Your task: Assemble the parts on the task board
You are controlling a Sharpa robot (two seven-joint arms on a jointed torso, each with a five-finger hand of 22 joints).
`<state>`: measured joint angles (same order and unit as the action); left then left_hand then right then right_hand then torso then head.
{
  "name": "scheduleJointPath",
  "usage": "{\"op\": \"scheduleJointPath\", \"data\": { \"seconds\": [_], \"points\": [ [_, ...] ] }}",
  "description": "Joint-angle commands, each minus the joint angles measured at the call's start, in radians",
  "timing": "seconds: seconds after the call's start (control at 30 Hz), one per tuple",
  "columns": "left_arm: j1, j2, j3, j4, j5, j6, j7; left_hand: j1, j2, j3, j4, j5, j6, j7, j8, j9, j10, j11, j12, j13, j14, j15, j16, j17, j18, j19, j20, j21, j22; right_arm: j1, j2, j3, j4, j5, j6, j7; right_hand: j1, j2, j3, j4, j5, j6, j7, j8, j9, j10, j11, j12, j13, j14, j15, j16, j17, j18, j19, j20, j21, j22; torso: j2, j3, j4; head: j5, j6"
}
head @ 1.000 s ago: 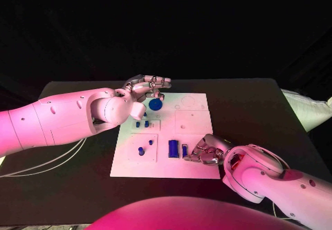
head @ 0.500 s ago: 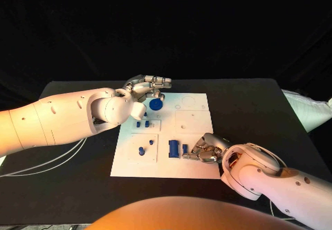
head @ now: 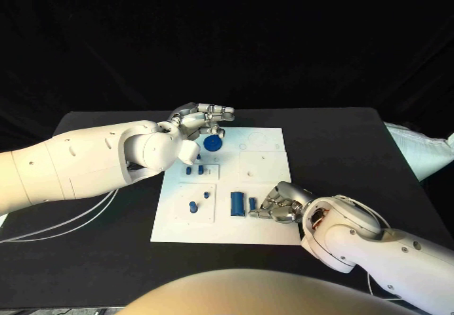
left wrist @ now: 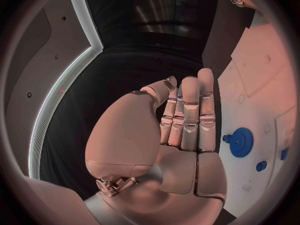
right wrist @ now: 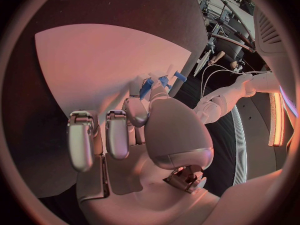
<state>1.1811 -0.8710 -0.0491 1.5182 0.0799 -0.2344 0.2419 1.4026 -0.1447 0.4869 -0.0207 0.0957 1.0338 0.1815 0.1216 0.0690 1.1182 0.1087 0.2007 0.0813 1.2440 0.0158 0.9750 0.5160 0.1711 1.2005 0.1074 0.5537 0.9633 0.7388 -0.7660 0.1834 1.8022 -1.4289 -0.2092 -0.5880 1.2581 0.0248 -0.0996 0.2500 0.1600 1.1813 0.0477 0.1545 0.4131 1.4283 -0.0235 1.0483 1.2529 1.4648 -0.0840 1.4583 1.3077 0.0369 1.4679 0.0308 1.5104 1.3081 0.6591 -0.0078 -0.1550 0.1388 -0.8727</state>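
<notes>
Task board (head: 260, 172) lying mid-table, blue gear (head: 214, 142) near its far edge; left hand (head: 201, 118) hovering beside, fingers straight, holding nothing; right hand (head: 280, 203) at near edge closed near a blue part (head: 254, 205), holding nothing.

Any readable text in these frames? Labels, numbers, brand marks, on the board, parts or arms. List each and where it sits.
None readable in any view.
White task board: only outlined recesses and small holes show, no print.
Blue gear-shaped part: plain, no marking.
Long blue block: plain.
White arms, silver left hand and right hand: no visible logo or number.
Black table: bare, no sign.
</notes>
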Motion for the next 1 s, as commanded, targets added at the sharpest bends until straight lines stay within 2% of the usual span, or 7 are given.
{"op": "scheduleJointPath", "data": {
  "seconds": [0.03,0.23,0.4,0.57,0.73,0.87,1.0],
  "points": [
    [0.0,0.002,0.001,0.003,-0.005,0.019,0.003,-0.001,0.012,-0.006,-0.002,0.0,-0.007,0.002,0.006,0.0,-0.007,-0.001,0.001,0.001,-0.006,0.001,-0.004,-0.001,0.011,-0.002,0.007,-0.004,-0.001,-0.002,0.005,-0.002,-0.022,-0.008,0.023,-0.011,0.023,0.008,0.002,-0.014,-0.007,-0.005,0.004,-0.003,0.001,0.001,0.001,0.004,0.001,0.077,-0.001,-0.002,0.119,-0.012,0.048,-0.003,-0.003,0.176,0.001,0.0002,-0.0001,-0.001,0.0],
    [0.0,0.002,0.001,0.003,-0.005,0.02,0.002,-0.001,0.012,-0.006,-0.002,0.0,-0.007,0.002,0.006,0.0,-0.007,-0.001,0.001,0.001,-0.006,0.001,-0.004,-0.001,0.011,-0.002,0.007,-0.004,-0.001,-0.002,0.017,-0.003,-0.038,-0.011,0.026,-0.011,0.041,0.012,0.003,-0.029,-0.027,-0.005,0.003,-0.003,0.001,0.002,0.0,0.005,0.003,0.078,-0.001,-0.002,0.12,-0.012,0.048,-0.004,-0.002,0.177,0.002,0.0012,-0.0003,-0.001,0.0],
    [0.0,0.002,0.001,0.003,-0.005,0.02,0.002,-0.001,0.012,-0.006,-0.002,0.0,-0.007,0.002,0.006,0.0,-0.007,-0.001,0.001,0.001,-0.006,0.001,-0.004,-0.001,0.011,-0.002,0.007,-0.004,-0.001,-0.002,0.014,-0.003,-0.031,-0.011,0.007,-0.008,0.035,0.008,-0.005,-0.028,-0.032,-0.006,0.005,-0.004,0.001,0.001,0.002,0.003,0.002,0.077,-0.001,-0.003,0.118,-0.012,0.047,-0.004,-0.003,0.176,0.001,0.0012,-0.0006,-0.002,0.0],
    [0.0,0.001,0.0,0.003,-0.005,0.02,0.002,-0.001,0.012,-0.006,-0.002,0.0,-0.007,0.002,0.006,0.0,-0.007,-0.001,0.001,0.001,-0.006,0.001,-0.004,-0.001,0.011,-0.002,0.007,-0.004,-0.001,-0.002,-0.006,-0.001,-0.007,0.001,-0.042,-0.004,0.01,0.0,-0.025,-0.014,-0.027,-0.009,0.008,-0.007,0.001,-0.004,0.005,-0.013,-0.006,0.075,0.002,-0.01,0.11,-0.011,0.044,-0.002,-0.007,0.171,0.0,0.001,-0.0006,-0.003,0.0],
    [0.0,0.001,0.0,0.002,-0.005,0.021,0.003,-0.001,0.012,-0.006,-0.003,0.0,-0.008,0.003,0.007,0.0,-0.009,-0.001,0.002,0.001,-0.007,0.001,-0.004,-0.002,0.011,-0.003,0.007,-0.004,-0.001,0.0,-0.037,0.012,0.016,0.066,-0.1,0.027,-0.004,-0.012,-0.049,-0.005,0.012,-0.017,0.011,-0.011,0.0,-0.013,0.007,-0.035,-0.018,0.073,0.003,-0.019,0.1,-0.01,0.043,-0.001,-0.009,0.169,-0.004,0.0001,-0.0022,-0.002,0.006],
    [-0.003,0.004,-0.001,-0.008,-0.001,0.021,0.008,-0.003,0.012,-0.007,-0.002,0.0,-0.008,0.003,0.007,0.0,-0.009,0.0,0.003,0.001,-0.007,0.001,-0.004,-0.002,0.011,-0.003,0.007,-0.005,-0.002,0.018,-0.065,0.02,0.018,0.21,-0.166,0.129,0.003,-0.016,-0.062,-0.006,0.033,-0.038,0.019,-0.024,-0.005,-0.047,0.013,-0.125,-0.07,0.066,0.008,-0.045,0.071,-0.004,0.029,0.002,-0.025,0.148,-0.015,-0.0001,-0.0057,0.0,0.012],
    [-0.012,0.011,-0.001,-0.028,0.019,0.016,0.02,-0.007,0.012,-0.01,0.0,-0.001,-0.009,0.003,0.008,0.0,-0.01,0.0,0.005,0.001,-0.008,0.002,-0.004,-0.003,0.011,-0.004,0.008,-0.006,-0.002,0.051,-0.083,0.023,-0.018,0.445,-0.228,0.315,0.05,-0.006,-0.065,-0.028,0.056,-0.092,0.043,-0.056,-0.017,-0.129,0.033,-0.321,-0.191,0.041,0.024,-0.127,-0.016,0.016,-0.022,0.016,-0.086,0.073,-0.031,-0.0021,-0.0124,-0.001,0.024]
  ]
}}
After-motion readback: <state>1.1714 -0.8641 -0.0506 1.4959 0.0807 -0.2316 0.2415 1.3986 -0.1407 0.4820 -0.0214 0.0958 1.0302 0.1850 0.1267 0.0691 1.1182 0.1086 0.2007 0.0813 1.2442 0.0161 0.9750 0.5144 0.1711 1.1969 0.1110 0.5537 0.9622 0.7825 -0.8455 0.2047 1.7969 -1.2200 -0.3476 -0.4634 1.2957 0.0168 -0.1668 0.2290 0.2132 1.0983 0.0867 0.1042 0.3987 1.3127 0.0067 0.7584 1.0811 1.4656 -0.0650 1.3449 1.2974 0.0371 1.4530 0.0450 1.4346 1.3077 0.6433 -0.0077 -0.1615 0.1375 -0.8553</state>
